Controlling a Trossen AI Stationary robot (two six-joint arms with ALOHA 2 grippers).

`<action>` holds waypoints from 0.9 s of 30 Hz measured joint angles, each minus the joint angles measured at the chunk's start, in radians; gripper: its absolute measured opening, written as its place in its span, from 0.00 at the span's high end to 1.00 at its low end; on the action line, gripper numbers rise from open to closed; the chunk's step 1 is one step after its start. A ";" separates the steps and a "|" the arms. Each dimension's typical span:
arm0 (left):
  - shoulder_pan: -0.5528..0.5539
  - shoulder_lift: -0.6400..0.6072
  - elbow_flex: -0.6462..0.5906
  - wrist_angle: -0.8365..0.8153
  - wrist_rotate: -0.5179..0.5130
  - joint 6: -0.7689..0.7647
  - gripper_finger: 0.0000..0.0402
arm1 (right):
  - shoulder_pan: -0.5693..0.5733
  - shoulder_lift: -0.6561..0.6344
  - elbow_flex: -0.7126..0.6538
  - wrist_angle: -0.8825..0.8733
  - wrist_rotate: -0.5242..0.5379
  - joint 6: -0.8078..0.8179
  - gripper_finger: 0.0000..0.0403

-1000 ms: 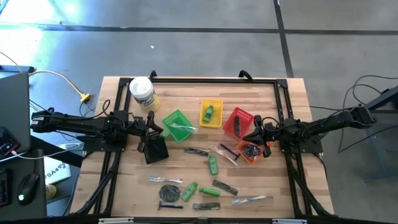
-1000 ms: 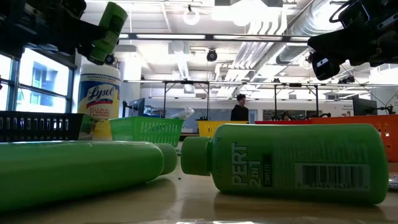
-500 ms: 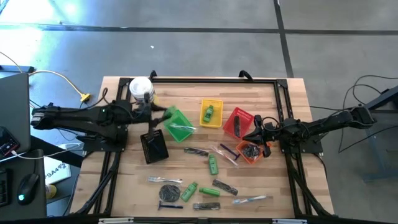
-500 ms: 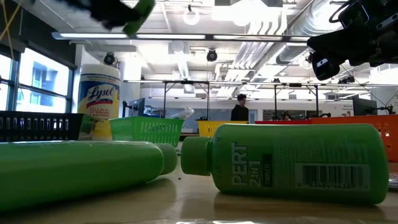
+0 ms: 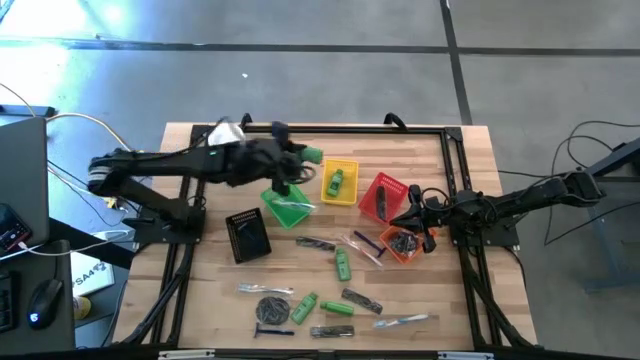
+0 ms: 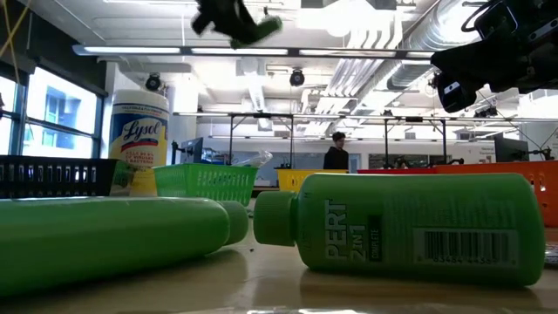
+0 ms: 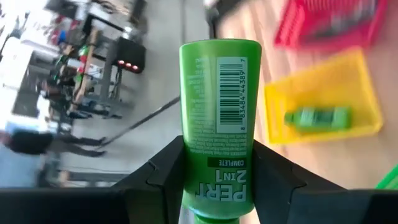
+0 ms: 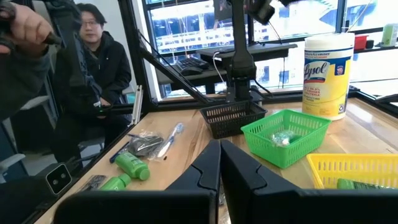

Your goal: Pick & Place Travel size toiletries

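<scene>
My left gripper point(image 5: 293, 158) is shut on a bright green Pert bottle point(image 7: 219, 93), high over the far side of the green basket point(image 5: 287, 202), next to the yellow basket point(image 5: 339, 182). In the low view the bottle point(image 6: 258, 27) shows near the ceiling lights. The yellow basket holds another green bottle point(image 5: 335, 181). More toiletries lie on the near half of the table: green bottles point(image 5: 342, 263), a dark disc point(image 5: 272, 309) and a razor point(image 5: 272, 330). My right gripper point(image 8: 219, 154) is shut, holding nothing, and waits above the orange basket point(image 5: 402, 243). My left gripper pinches the bottle's two sides point(image 7: 186, 163) between its fingers point(image 7: 166, 174), on the label half near the cap end. The fingers come at a slant from the table's left and lie along the bottle. Its flat base point(image 7: 220, 45) sticks out past the fingertips. The bottle is lifted clear.
A red basket point(image 5: 385, 196) stands right of the yellow one, and a black basket point(image 5: 248, 237) stands near the left arm's base. The Lysol jar point(image 5: 228, 134) sits at the far left, partly under the left arm. People are in the room beyond the table.
My left gripper has risen and swung from beside the black basket toward the table's far and right side, past the green basket. Its wrist has rolled and tipped up from pointing down to a slant. The green bottle stayed in its hold.
</scene>
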State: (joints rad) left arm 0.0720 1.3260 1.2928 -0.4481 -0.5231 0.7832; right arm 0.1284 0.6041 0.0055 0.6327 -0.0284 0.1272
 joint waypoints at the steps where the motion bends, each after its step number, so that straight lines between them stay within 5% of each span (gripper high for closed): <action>1: 0.012 0.036 0.018 -0.007 0.016 0.054 0.66 | 0.000 0.000 0.000 0.000 0.000 0.000 0.99; 17: 0.131 0.399 0.102 0.105 0.314 0.541 0.66 | 0.000 0.007 0.000 0.000 -0.008 0.000 0.99; 27: 0.138 0.522 0.101 0.204 0.291 0.848 0.66 | 0.000 0.046 0.000 0.000 -0.006 0.000 0.99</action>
State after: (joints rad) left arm 0.2100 1.8485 1.3937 -0.2436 -0.2326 1.6309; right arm 0.1285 0.6505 0.0051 0.6331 -0.0340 0.1276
